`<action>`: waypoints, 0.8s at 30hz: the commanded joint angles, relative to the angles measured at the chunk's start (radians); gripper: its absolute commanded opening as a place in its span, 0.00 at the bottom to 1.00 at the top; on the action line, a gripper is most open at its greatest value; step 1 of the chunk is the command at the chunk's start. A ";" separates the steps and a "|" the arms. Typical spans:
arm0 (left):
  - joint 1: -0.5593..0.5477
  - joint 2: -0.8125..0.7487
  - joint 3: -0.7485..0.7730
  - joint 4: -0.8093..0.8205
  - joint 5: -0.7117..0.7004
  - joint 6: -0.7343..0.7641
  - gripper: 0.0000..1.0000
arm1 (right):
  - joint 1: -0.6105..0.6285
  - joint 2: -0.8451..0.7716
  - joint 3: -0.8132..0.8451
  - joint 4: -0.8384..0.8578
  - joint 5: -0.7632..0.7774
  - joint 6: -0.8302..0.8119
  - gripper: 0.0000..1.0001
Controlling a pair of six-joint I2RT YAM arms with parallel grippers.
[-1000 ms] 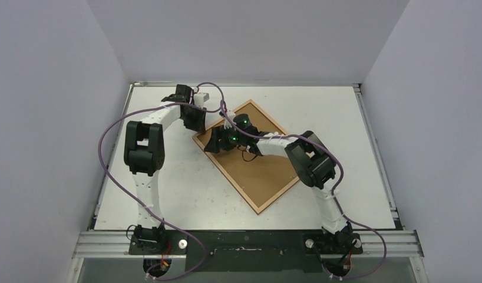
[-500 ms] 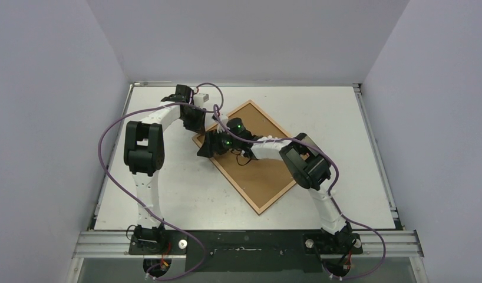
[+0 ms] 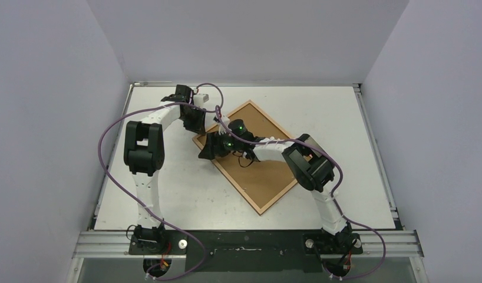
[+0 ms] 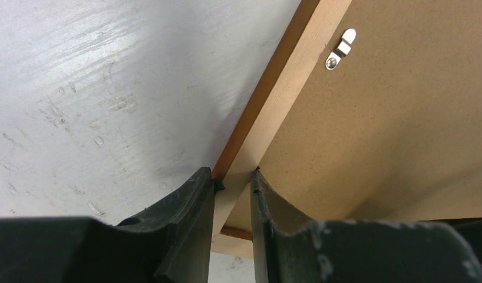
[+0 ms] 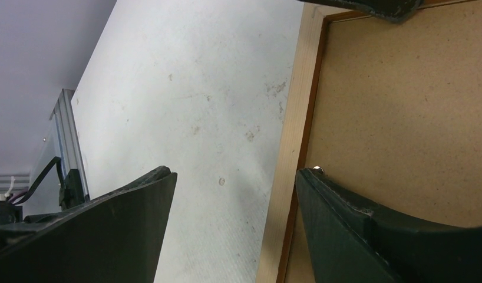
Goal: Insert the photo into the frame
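The frame (image 3: 268, 116) lies face down and askew on the table, with a brown fibreboard backing (image 3: 268, 171) set in it. The photo is hidden. My left gripper (image 3: 198, 127) is at the frame's left corner. In the left wrist view it (image 4: 234, 175) is shut on the pale moulding (image 4: 286, 82), one finger outside and one on the backing (image 4: 392, 118). My right gripper (image 3: 204, 150) stands open astride the frame's near-left edge (image 5: 294, 118). One of its fingers hangs over the table, and the other is over the backing (image 5: 403, 106) by a small metal clip (image 5: 317, 170).
A silver turn clip (image 4: 341, 50) sits on the backing near the moulding. White table (image 3: 168, 188) spreads left of the frame, walled in by grey panels. The left arm's purple cable (image 3: 212, 106) loops over the table beyond the frame's left corner. A metal rail (image 3: 250, 242) runs along the near edge.
The right arm has shifted its gripper slightly left at the frame's left edge, with its jaws slightly narrower. The left gripper has kept its grip and place.
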 commanded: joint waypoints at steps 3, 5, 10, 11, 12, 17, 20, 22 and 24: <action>0.014 0.010 0.040 -0.026 -0.014 -0.027 0.09 | -0.015 -0.086 0.001 0.040 -0.065 0.051 0.76; 0.018 0.006 0.059 -0.037 -0.004 -0.034 0.14 | -0.022 -0.075 0.020 0.036 -0.055 0.045 0.76; 0.038 -0.025 0.109 -0.063 0.023 -0.057 0.47 | -0.033 -0.048 0.035 0.037 -0.043 0.037 0.76; 0.045 -0.032 0.119 -0.070 0.036 -0.071 0.51 | -0.033 -0.043 0.037 0.038 -0.043 0.037 0.76; 0.054 -0.040 0.131 -0.085 0.048 -0.086 0.54 | -0.033 -0.040 0.040 0.040 -0.043 0.037 0.76; 0.093 -0.094 0.114 -0.162 0.108 -0.022 0.58 | -0.039 -0.029 0.051 0.045 -0.047 0.038 0.76; 0.095 -0.126 0.032 -0.200 0.071 0.066 0.56 | -0.047 -0.030 0.051 0.049 -0.051 0.035 0.76; 0.099 -0.145 -0.038 -0.192 0.055 0.080 0.55 | -0.053 -0.022 0.057 0.033 -0.052 0.024 0.76; 0.103 -0.166 -0.101 -0.167 0.050 0.071 0.53 | -0.059 -0.012 0.064 0.010 -0.051 0.003 0.76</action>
